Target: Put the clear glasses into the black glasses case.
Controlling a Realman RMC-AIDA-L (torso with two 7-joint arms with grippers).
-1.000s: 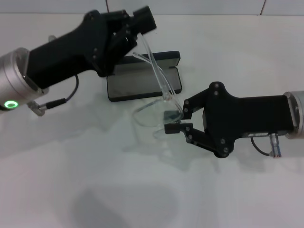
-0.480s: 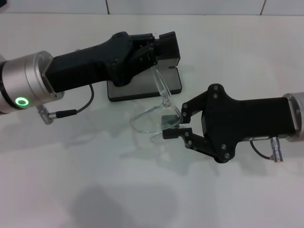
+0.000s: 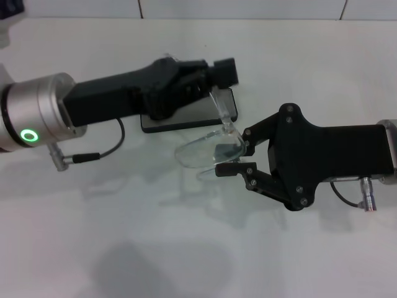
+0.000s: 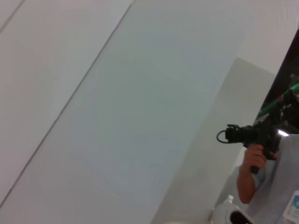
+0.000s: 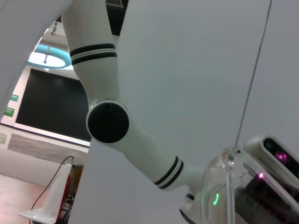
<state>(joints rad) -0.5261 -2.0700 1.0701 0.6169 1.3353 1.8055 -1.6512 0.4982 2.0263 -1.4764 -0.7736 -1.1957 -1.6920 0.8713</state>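
Observation:
The black glasses case (image 3: 186,117) lies open on the white table, much of it hidden under my left arm. The clear glasses (image 3: 208,149) hang just in front of the case's right end, with one thin arm rising toward my left gripper (image 3: 218,73). That gripper hovers over the back right of the case, next to the tip of that arm. My right gripper (image 3: 229,158) comes in from the right and is shut on the glasses' right end. The right wrist view shows a clear lens edge and hinge of the glasses (image 5: 227,161) close up.
The white table (image 3: 186,248) stretches wide in front of both arms. A thin black cable (image 3: 102,152) hangs from my left wrist near the table. The left wrist view shows only a wall and a person far off.
My left gripper has swung right and down, from behind the case's left end to over its right end. The glasses' raised arm has tipped lower. The right gripper and glasses shifted slightly right.

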